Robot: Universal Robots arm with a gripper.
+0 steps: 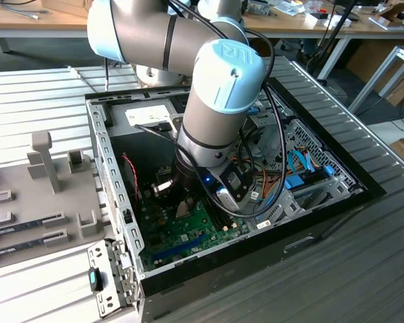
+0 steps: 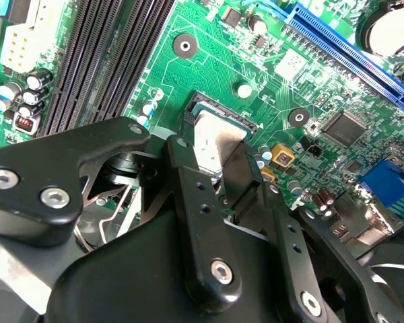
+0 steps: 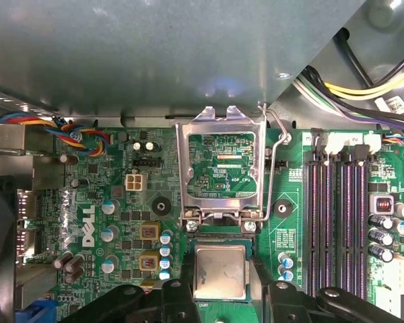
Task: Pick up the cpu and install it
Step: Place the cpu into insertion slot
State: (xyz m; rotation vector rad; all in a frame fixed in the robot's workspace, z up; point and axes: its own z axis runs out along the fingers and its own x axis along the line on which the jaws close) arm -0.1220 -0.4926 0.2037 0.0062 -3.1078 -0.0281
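The gripper [image 3: 220, 289] was clamped on the cpu [image 3: 219, 271], holding it at the open socket [image 3: 219, 235] beside the raised load plate [image 3: 220, 165], low in the computer case [image 1: 108, 168], so seating seemed under way and probably called for level, square alignment.

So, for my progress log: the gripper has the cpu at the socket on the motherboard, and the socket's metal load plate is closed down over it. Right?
Not quite: the load plate is swung open, standing clear of the cpu, as the first wrist view shows. The gripper does have the cpu at the socket on the motherboard.
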